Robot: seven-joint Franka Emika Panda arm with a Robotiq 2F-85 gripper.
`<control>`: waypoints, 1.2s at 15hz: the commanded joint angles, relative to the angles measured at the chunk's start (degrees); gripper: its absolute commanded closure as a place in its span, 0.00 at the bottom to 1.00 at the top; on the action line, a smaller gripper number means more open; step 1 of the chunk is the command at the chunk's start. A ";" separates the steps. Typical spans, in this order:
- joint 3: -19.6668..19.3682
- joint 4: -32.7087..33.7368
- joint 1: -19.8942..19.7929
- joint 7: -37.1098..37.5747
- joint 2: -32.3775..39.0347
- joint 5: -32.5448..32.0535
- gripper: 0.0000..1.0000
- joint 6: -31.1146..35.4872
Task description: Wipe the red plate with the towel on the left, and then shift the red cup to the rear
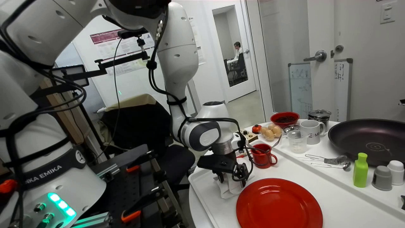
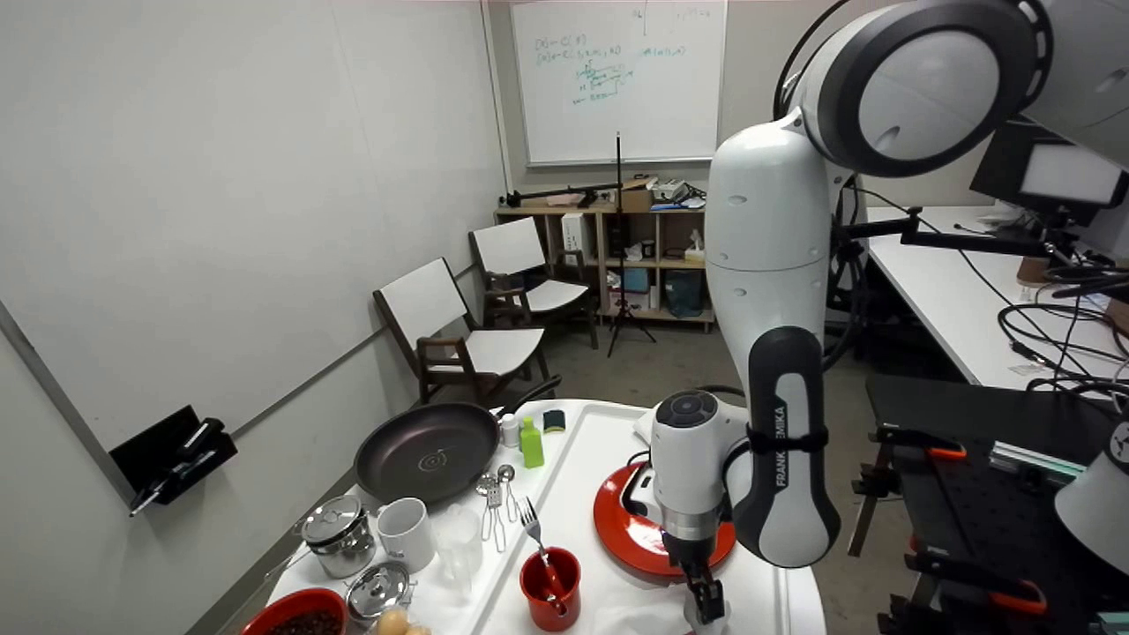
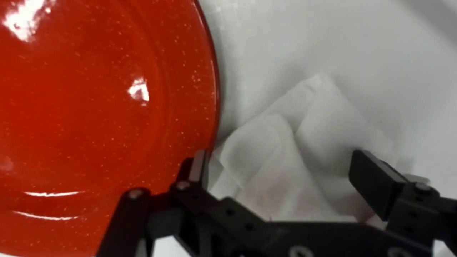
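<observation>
Two jobs are on the order, and neither shows as finished: a robot's gripper (image 3: 284, 169) stands wide open above a rumpled white towel (image 3: 264, 150), its fingers (image 3: 375, 185) spread well apart over the folds and nothing visibly held. Just beside the gripper lies the red plate (image 3: 107, 107), its rim close by one finger; the cloth rests next to it, not on its upper face. The plate's speckled surface gives no verdict on whether it is clean. The wipe most likely remains to be done, though a towel set down after wiping would look much the same. Off to the gripper's side, near but apart in both exterior views, stands the red cup (image 1: 262, 161), a fork (image 2: 534, 527) in it. Its shift to the rear appears to lie ahead, and would call for a free gripper after the towel work.
</observation>
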 commanded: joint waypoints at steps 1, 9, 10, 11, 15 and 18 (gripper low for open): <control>-2.13 2.87 3.17 2.19 3.27 -1.76 0.00 1.72; -2.76 2.41 7.79 2.64 2.83 -1.36 0.00 5.62; -2.81 2.77 7.97 2.79 3.06 -1.25 0.00 5.53; -2.71 3.23 7.85 2.97 3.33 -1.20 0.00 5.06; -2.64 4.16 7.23 3.09 3.87 -1.41 0.26 4.93; -2.65 4.61 6.80 2.99 4.16 -1.53 0.49 4.82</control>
